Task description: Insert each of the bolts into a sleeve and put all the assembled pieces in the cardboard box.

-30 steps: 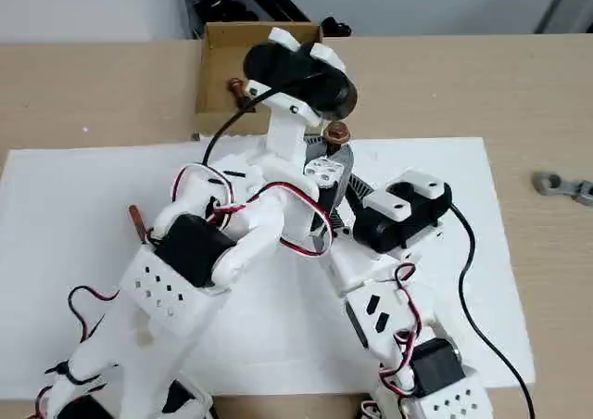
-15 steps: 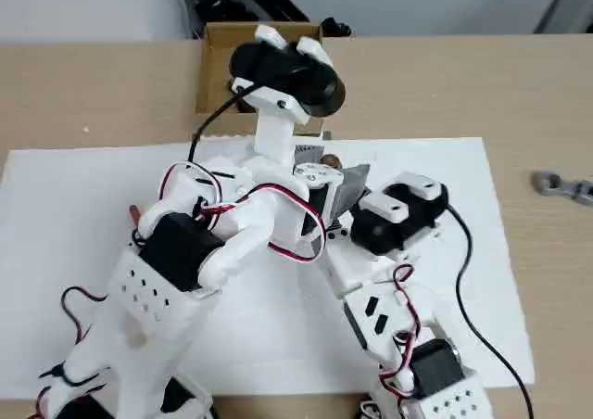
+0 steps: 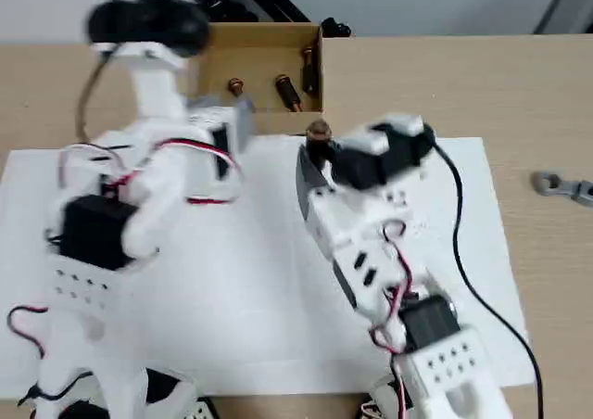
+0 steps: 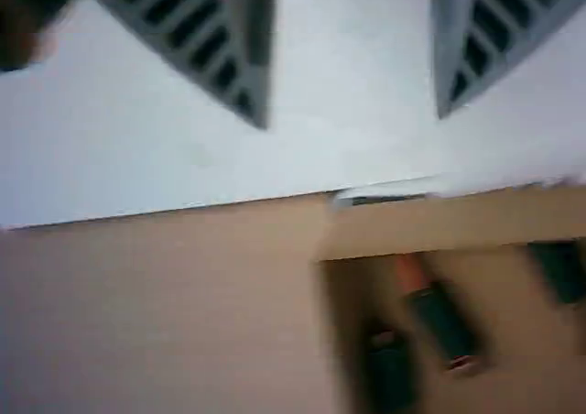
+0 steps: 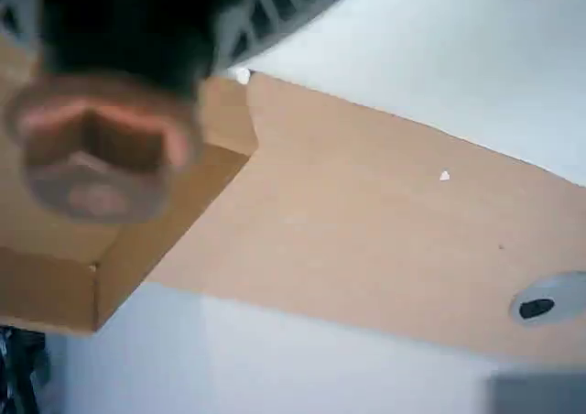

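At the near right corner of the brown cardboard box (image 3: 269, 59), my right fingers (image 3: 304, 171) clench a dark-sleeved brown-headed metal bolt (image 3: 318, 132); my left fingers (image 4: 201, 38) hang released at its near left corner.

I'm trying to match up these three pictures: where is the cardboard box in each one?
High view: cardboard box just beyond the far edge of the white sheet.
Left wrist view: box just past the sheet's edge, pieces inside.
Right wrist view: a box corner behind the held bolt.
Shared landmark: the white sheet's edge beside the box.
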{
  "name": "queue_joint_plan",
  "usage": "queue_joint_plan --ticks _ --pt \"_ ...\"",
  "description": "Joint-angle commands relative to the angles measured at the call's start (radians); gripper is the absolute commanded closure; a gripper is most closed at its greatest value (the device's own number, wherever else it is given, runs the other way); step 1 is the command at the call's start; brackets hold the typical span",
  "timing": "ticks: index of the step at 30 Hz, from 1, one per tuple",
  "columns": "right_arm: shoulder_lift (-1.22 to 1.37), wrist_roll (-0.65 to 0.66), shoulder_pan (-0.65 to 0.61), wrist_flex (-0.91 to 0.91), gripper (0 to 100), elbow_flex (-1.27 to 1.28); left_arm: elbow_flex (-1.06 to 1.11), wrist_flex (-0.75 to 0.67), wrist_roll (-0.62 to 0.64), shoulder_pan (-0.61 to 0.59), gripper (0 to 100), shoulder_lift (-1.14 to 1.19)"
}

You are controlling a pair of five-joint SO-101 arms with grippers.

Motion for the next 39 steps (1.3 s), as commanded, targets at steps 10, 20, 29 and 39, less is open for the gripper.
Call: queue_joint_plan --ticks 10,20,29,39 --pt "0.593 -0.006 0.030 -0.196 99.5 -0.462 -0.036 0.215 -0.192 -0.193 99 -0.011" --pt "1.109 -0.009 0.122 -0.194 99.5 -0.911 -0.035 0.259 -0.193 -0.281 99 -0.011" --pt "1.531 -0.008 0.162 -0.183 99.0 -1.312 -0.035 0.282 -0.192 -0.281 99 -0.011" --pt "1.733 -0.011 0.162 -0.185 86.4 -1.416 -0.035 0.327 -0.187 -0.281 99 -0.011"
